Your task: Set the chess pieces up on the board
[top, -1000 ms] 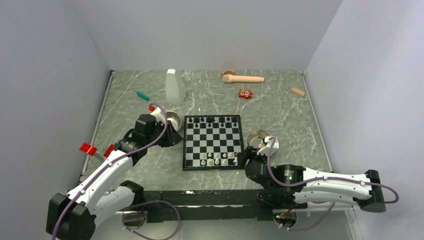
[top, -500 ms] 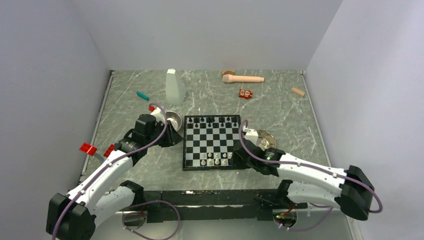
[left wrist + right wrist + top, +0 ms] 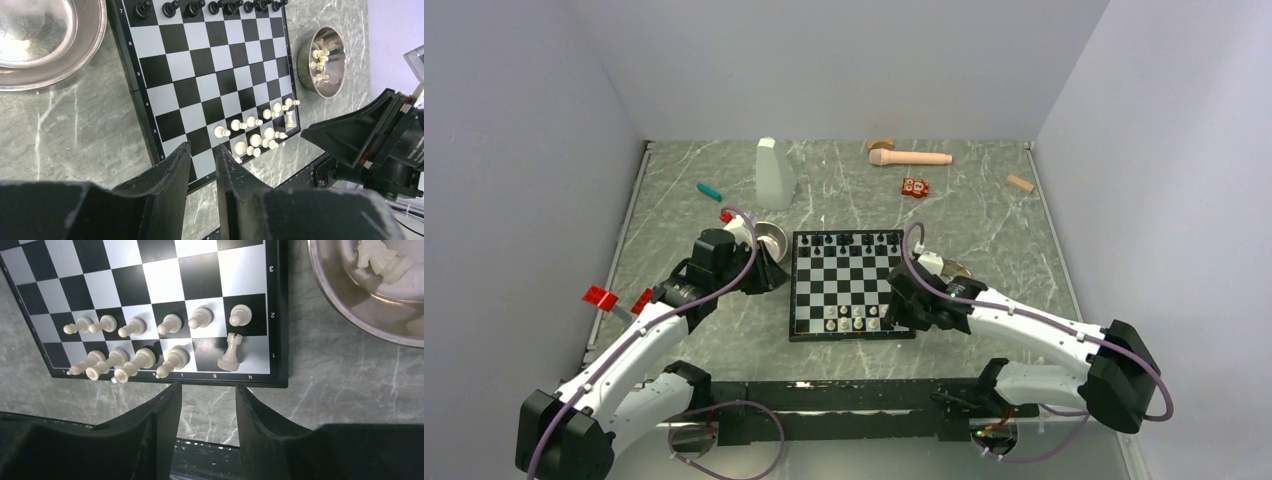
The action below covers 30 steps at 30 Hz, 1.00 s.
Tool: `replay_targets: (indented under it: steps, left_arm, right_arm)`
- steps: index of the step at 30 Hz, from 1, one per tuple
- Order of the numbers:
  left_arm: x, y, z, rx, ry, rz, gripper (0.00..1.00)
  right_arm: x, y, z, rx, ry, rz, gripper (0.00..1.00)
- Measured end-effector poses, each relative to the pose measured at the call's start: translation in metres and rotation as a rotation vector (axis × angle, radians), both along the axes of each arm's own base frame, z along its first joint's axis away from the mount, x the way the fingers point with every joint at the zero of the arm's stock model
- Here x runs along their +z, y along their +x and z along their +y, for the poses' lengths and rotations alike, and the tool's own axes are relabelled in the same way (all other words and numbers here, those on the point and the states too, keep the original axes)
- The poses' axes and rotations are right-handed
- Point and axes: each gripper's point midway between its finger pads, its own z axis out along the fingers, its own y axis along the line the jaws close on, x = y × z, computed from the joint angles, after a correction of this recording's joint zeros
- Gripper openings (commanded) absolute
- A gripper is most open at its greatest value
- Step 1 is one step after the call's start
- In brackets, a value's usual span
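Note:
The board [image 3: 849, 285] lies mid-table. Black chess pieces [image 3: 849, 240] line its far row, and white chess pieces [image 3: 135, 327] fill part of the two near rows, with a white rook [image 3: 231, 351] on the near right corner square. More white pieces lie in the steel bowl [image 3: 330, 300] right of the board. My right gripper [image 3: 207, 387] hovers open and empty just off the board's near right edge [image 3: 896, 308]. My left gripper [image 3: 201, 150] is open only narrowly, holds nothing, and hangs over the board's left side beside an empty steel bowl [image 3: 50, 65].
Along the back stand a white bottle [image 3: 774, 175], a teal stick [image 3: 709, 190], a wooden roller [image 3: 911, 157], a small red toy [image 3: 914, 187] and a wooden block [image 3: 1020, 183]. Red blocks [image 3: 600, 297] sit at the left edge.
My right arm has lowered and turned its gripper at the board's near right corner, and its jaws have narrowed. The left arm has stayed put.

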Motion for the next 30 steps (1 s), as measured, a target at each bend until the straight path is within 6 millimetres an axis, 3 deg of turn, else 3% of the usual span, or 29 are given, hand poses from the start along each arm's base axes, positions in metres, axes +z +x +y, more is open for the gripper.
replay_targets:
  steps: [12,30]
  left_arm:
    - [0.004,-0.001,0.0,0.0,-0.006,-0.015,0.31]
    - [-0.002,-0.003,0.001,0.0,-0.001,-0.003,0.31]
  right_arm:
    - [0.04,0.021,-0.012,-0.038,0.066,0.105,0.46]
    - [0.005,0.003,-0.008,0.046,0.028,0.295,0.42]
